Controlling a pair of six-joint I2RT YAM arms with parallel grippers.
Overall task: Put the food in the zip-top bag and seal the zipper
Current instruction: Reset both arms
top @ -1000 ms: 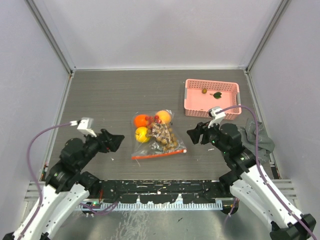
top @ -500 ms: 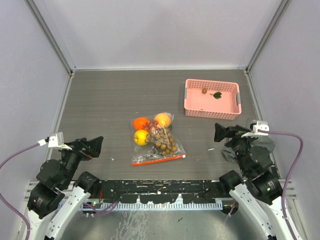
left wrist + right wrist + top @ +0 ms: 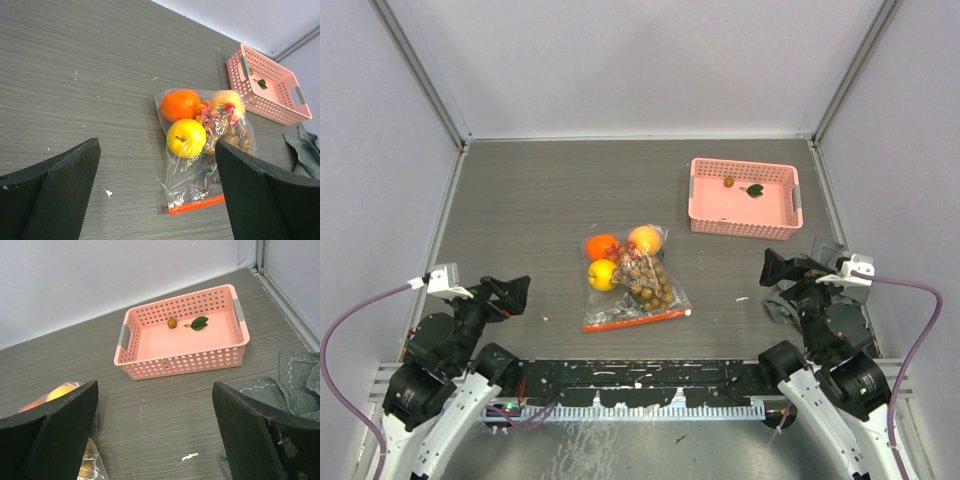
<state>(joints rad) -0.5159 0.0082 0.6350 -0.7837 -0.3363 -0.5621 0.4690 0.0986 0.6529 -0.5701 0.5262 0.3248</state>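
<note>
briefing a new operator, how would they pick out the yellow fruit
On the grey table, find the clear zip-top bag at its middle. The yellow fruit lies inside, left of the brown balls; its neighbours are orange or brown, it alone is yellow.

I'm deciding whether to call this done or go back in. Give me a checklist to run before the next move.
1. Yellow round fruit inside the clear thin plastic bag: ok.
2. Two orange round fruits inside the bag: ok.
3. Bunch of small brown balls inside the bag: ok.
4. Thin red-orange zipper strip sealed end to end: cannot tell.
5. Pink plastic lattice basket free of food: not ok, one small brown ball lies in it.
6. Left gripper and right gripper open, holding nothing: ok.
</note>
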